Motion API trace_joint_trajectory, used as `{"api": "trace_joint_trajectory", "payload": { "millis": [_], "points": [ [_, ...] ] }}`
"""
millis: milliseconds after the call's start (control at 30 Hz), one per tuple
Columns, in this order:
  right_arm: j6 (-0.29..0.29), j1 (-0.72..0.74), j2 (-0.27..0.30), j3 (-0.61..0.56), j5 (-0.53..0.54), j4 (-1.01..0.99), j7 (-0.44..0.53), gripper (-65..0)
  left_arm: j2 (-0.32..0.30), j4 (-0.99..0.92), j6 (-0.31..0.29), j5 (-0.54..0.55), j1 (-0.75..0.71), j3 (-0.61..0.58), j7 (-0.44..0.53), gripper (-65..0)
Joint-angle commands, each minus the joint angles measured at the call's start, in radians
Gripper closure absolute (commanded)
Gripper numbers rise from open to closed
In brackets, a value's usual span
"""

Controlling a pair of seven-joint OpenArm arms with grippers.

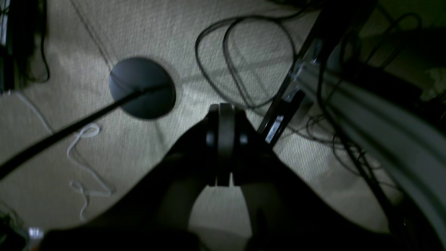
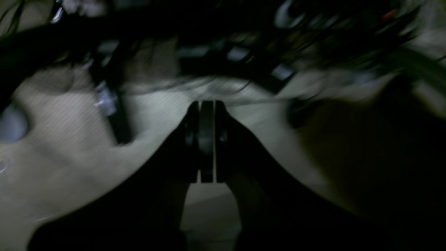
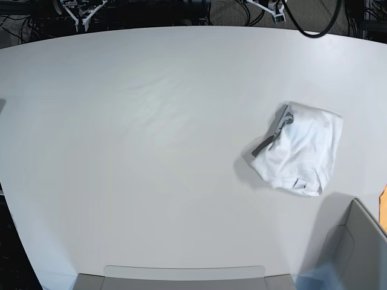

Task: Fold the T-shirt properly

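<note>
White tabletop (image 3: 151,151) fills the room's middle; the T-shirt (image 3: 300,148) lies crumpled at about three o'clock, untouched. Left gripper (image 1: 223,115) and right gripper (image 2: 206,111) hang clenched and empty over the carpet (image 1: 146,35). I'd say unbunch and flatten it first. Neither arm shows from overhead, and the right wrist view is blurred.

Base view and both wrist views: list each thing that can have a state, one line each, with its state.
T-shirt: crumpled in a loose bundle on the table, not folded, grey collar lining showing, touched by neither arm.
Left gripper: fingers shut, empty, off the table, over the floor.
Right gripper: fingers shut, empty, view blurred.
Table: white, holding the T-shirt, with a grey bin at the near right corner.
</note>
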State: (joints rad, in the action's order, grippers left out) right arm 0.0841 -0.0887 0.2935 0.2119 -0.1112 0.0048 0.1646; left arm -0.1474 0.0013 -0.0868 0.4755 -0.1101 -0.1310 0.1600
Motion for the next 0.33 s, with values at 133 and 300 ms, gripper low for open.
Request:
{"api": "trace_joint_trajectory", "payload": {
  "millis": [133, 300],
  "points": [
    [-0.152, -0.01, -0.012, 0.002, -0.089, -0.005, -0.004, -0.5, 0.002, -0.001, 0.003, 0.004, 0.0, 0.001, 0.011, -1.4],
    [-0.229, -0.004, -0.024, 0.008, -0.094, -0.005, -0.006, -0.5, 0.004, -0.001, 0.002, 0.004, 0.002, 0.003, 0.002, -1.4]
  ]
}}
